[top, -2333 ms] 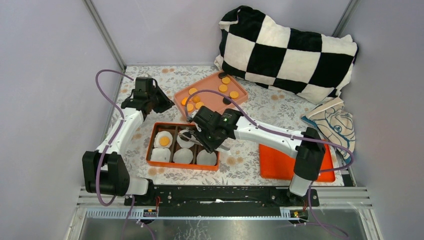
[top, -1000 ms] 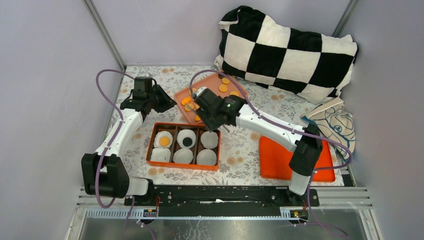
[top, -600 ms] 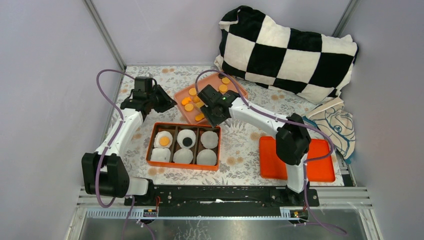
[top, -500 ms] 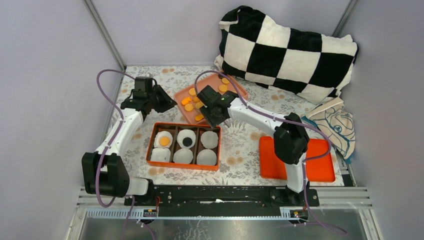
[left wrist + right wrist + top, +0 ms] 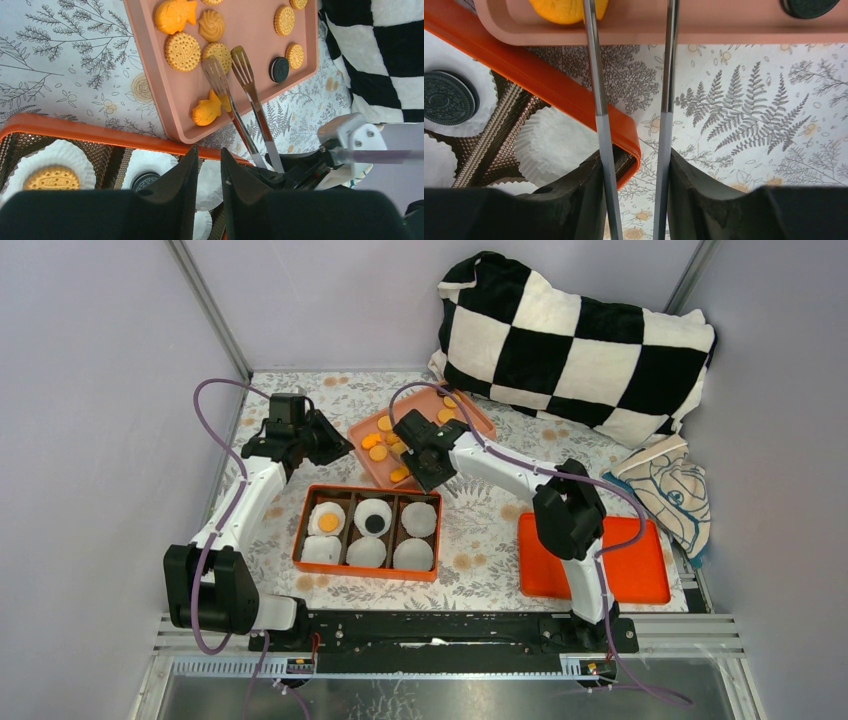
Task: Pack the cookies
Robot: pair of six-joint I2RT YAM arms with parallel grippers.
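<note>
Several cookies, mostly orange discs (image 5: 183, 51) plus a black one (image 5: 279, 69), lie on the pink tray (image 5: 478, 412). My right gripper (image 5: 414, 454) is shut on metal tongs (image 5: 250, 102) whose tips are apart over the tray; one tip is over a round cookie (image 5: 206, 112). In the right wrist view the gripper (image 5: 634, 167) holds both tong arms (image 5: 596, 105). The orange box (image 5: 303, 540) holds white liners, with one orange cookie (image 5: 328, 522) and one black cookie (image 5: 374, 524) in its back row. My left gripper (image 5: 338, 448) hovers slightly open and empty left of the tray, also seen in the left wrist view (image 5: 207, 156).
A black-and-white checked pillow (image 5: 580, 335) fills the back right. A folded printed cloth (image 5: 672, 490) lies at the right edge. A flat orange lid (image 5: 625, 565) lies front right, under the right arm's base link. Walls close in both sides.
My right gripper left the box, leaving a black cookie in the back middle liner, and moved the tongs back over the pink tray. The left arm has not moved.
</note>
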